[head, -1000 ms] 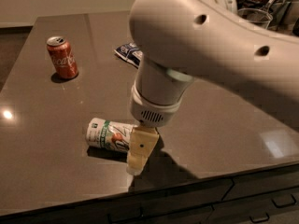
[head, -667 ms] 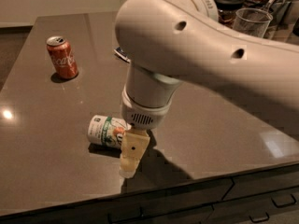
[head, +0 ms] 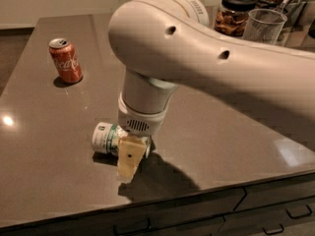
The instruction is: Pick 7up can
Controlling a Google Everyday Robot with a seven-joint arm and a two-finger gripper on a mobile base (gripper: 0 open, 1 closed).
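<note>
The 7up can [head: 105, 137] lies on its side on the dark countertop [head: 44, 146], near the front edge. It is white-silver with green markings, and its end faces left. My gripper [head: 129, 157] hangs from the large white arm [head: 197, 58] and comes down right over the can's right part. It covers that end, and its tan tip reaches the counter in front of the can.
A red Coca-Cola can [head: 65, 60] stands upright at the back left. A glass jar with a dark lid [head: 235, 14] and a clear cup [head: 263, 26] stand at the back right. The counter's front edge, with drawers [head: 197, 215] below, runs just in front of the gripper.
The arm and gripper have moved left, from the can's right end to over its right part. The can has stayed in place. The arm now hides the dark packet behind it.
</note>
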